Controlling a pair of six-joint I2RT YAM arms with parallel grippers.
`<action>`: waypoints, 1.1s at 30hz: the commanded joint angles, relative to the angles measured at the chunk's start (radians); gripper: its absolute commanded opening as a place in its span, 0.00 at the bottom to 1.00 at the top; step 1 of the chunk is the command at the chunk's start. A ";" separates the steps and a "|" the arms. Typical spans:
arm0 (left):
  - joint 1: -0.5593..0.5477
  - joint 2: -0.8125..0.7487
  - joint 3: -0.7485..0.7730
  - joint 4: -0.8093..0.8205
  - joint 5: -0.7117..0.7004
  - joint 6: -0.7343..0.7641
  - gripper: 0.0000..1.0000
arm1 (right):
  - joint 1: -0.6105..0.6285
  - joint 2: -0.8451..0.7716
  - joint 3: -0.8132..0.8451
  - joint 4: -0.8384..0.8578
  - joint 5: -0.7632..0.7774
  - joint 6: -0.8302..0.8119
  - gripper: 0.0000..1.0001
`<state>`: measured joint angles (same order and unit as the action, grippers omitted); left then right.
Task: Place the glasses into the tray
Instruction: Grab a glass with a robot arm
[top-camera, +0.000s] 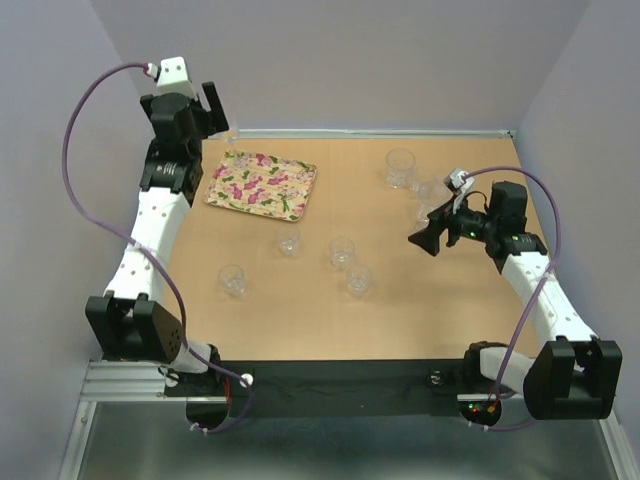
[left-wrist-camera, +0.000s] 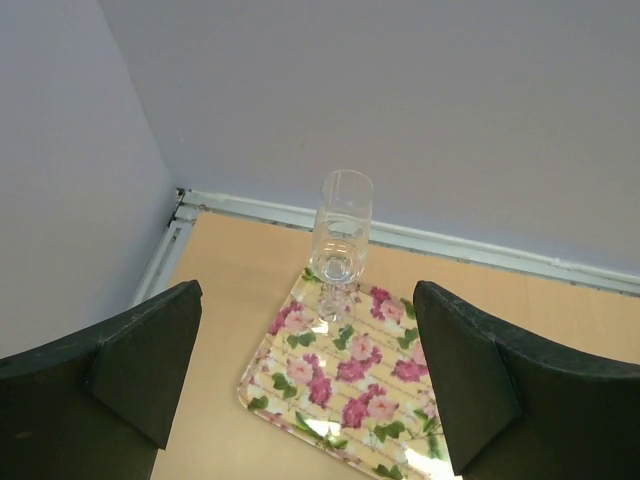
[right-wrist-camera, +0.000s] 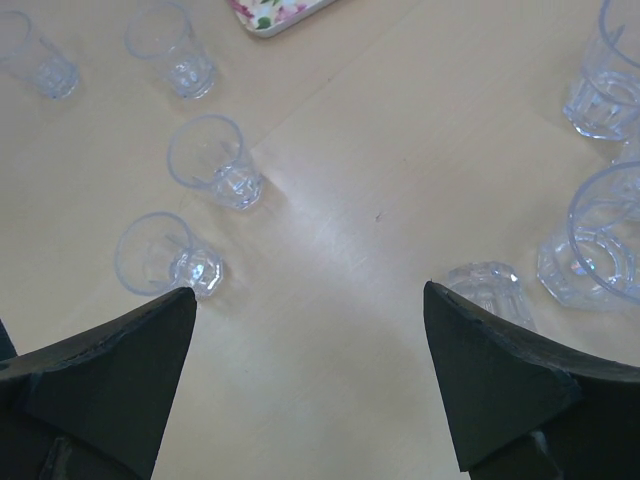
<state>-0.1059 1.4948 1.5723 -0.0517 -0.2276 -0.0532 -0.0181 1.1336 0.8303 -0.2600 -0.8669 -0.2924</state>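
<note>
Clear glasses (top-camera: 342, 252) dot the tan table (top-camera: 420, 330) beside a flowered tray (left-wrist-camera: 350, 385) that so far carries one glass (left-wrist-camera: 340, 240), upright at its far corner and close to the rim. The left gripper (left-wrist-camera: 305, 300) hovers short of it, fingers spread wide with nothing between them. The right gripper (right-wrist-camera: 309, 292), equally splayed and empty, hangs over bare wood between a loose group (right-wrist-camera: 215, 165) of four toward the table's middle and a tight cluster (right-wrist-camera: 600, 250) nearer the right wall. The next pickup looks likely to fall to the right arm, and the loose group seems the safer choice because there is room for both fingers to straddle a single glass without nudging a neighbour. A low, centred grip should suit the slick walls, with a firm squeeze rather than a hard one. The glass is best set down well inside the tray, apart from the one already standing there, which looks easy to topple.
</note>
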 joint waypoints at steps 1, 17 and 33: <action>-0.003 -0.174 -0.203 0.068 0.013 -0.005 0.99 | 0.001 -0.043 -0.013 -0.017 -0.165 -0.083 1.00; 0.000 -0.794 -0.854 0.131 0.044 0.012 0.99 | 0.199 0.152 0.193 -0.252 -0.169 -0.103 0.98; 0.000 -0.867 -0.934 0.150 0.054 0.015 0.99 | 0.506 0.555 0.552 -0.294 0.364 0.065 0.84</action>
<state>-0.1051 0.6353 0.6434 0.0372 -0.1902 -0.0422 0.4740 1.6535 1.3163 -0.5488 -0.6159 -0.2859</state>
